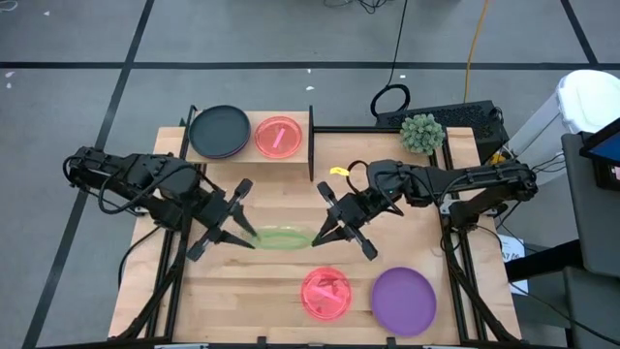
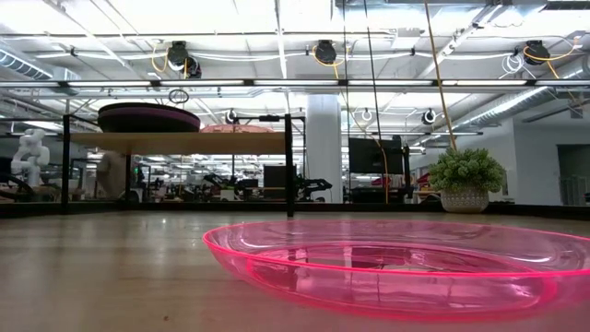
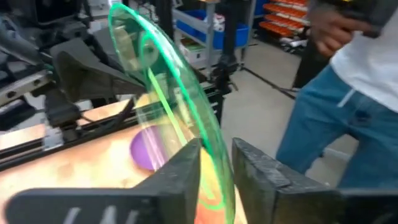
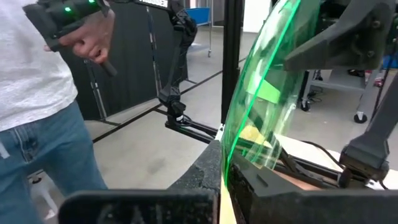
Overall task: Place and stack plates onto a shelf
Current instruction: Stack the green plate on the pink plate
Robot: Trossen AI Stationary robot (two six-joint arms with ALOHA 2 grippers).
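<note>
A translucent green plate (image 1: 283, 237) hangs in the air on edge between my two grippers, above the table's middle. My right gripper (image 1: 318, 236) is shut on its right rim. My left gripper (image 1: 250, 236) is open, with its fingers (image 3: 186, 171) standing on either side of the left rim (image 3: 214, 155). The shelf (image 1: 250, 147) stands at the far edge. On it a dark plate (image 1: 219, 131) lies on a purple one, with a pink plate (image 1: 278, 137) beside them. A second pink plate (image 1: 326, 294) and a purple plate (image 1: 404, 301) lie flat near the table's near edge. My left gripper has the green plate's rim (image 3: 214, 155) in the gap between its fingers; whether a finger touches it, I cannot tell. My right gripper pinches the plate's rim (image 4: 231, 152) between its two fingers (image 4: 208, 171), coming level from the table's right side. The plate is lifted clear and stands steeply tilted.
A small potted plant (image 1: 422, 133) stands at the far right of the table. The shelf's black end panel (image 1: 311, 145) rises just behind the grippers. A person in jeans (image 3: 348, 106) stands at the table's near side holding a device (image 4: 68, 15).
</note>
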